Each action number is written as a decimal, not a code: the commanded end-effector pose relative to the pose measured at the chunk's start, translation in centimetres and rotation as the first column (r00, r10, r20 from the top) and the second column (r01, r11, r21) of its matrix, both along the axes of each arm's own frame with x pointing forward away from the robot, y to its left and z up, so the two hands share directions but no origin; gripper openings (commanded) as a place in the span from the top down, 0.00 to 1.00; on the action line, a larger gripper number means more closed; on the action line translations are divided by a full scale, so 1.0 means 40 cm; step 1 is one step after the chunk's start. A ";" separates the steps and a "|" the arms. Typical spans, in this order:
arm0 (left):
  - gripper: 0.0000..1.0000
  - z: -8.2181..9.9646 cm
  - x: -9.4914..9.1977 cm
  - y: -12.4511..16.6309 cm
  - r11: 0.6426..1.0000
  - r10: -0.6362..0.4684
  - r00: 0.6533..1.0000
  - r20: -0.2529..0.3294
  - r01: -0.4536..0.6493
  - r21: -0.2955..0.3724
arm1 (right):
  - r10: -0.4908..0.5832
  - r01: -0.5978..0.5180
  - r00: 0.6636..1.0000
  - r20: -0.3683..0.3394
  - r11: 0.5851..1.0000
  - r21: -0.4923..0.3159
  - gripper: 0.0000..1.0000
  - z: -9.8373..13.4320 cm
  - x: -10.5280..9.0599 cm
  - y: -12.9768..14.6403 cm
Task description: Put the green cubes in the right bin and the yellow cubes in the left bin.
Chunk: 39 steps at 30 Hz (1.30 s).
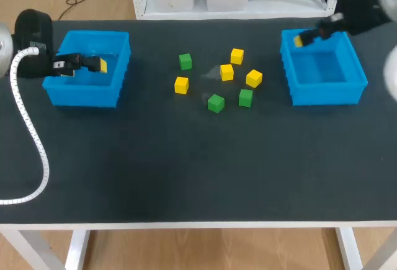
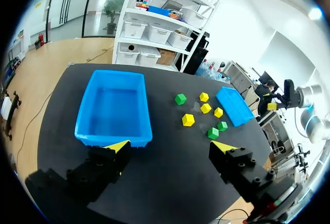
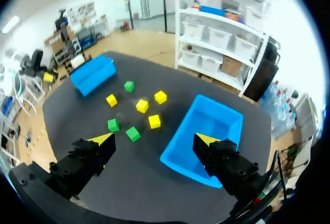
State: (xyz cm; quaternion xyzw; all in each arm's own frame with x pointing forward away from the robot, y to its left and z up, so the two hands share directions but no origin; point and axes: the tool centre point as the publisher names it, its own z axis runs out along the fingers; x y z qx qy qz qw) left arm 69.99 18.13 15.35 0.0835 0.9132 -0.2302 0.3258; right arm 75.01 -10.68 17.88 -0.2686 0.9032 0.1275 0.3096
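bins (image 1: 84,96): blue | cubes (image 1: 215,103): green, yellow | table (image 1: 186,171): black (plain)

On the table (image 1: 186,177), the left bin (image 1: 84,96) stands at the frame's left and the right bin (image 1: 325,94) at its right, both in the upper half. Seven cubes (image 1: 227,72) lie scattered on the table between them, upper middle, nearer the right bin.

Green cubes (image 1: 215,103): three, loose on tabletop (image 1: 186,171). Yellow cubes (image 1: 227,71): four, also on tabletop. Cubes in total: seven, one cluster. Blue bins: two, left bin (image 1: 84,95) and right bin (image 1: 325,94). Claws: two, left claw (image 2: 171,147) and right claw (image 3: 153,139), each with two yellow-tipped fingers. Tabletop: one.
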 end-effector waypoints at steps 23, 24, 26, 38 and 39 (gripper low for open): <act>0.00 -0.002 0.001 0.001 1.000 -0.002 1.000 0.001 0.002 -0.003 | 0.008 -0.070 0.987 -0.159 0.917 -0.392 0.00 -0.341 0.103 0.191; 0.00 -0.002 0.001 0.001 1.000 -0.002 1.000 0.001 0.002 -0.003 | 0.006 -0.070 0.987 -0.163 0.917 -0.393 0.00 -0.347 0.103 0.192; 0.00 -0.002 0.001 0.001 1.000 -0.002 1.000 0.001 0.002 -0.003 | 0.009 -0.078 0.985 -0.170 0.913 -0.400 0.00 -0.361 0.100 0.195; 0.00 -0.002 0.001 0.001 1.000 -0.002 1.000 0.001 0.002 -0.003 | 0.034 -0.120 0.976 -0.217 0.911 -0.394 0.00 -0.412 0.077 0.221; 0.00 -0.002 0.001 0.001 1.000 -0.002 1.000 0.001 0.002 -0.003 | 0.033 -0.120 0.975 -0.219 0.911 -0.394 0.00 -0.419 0.077 0.221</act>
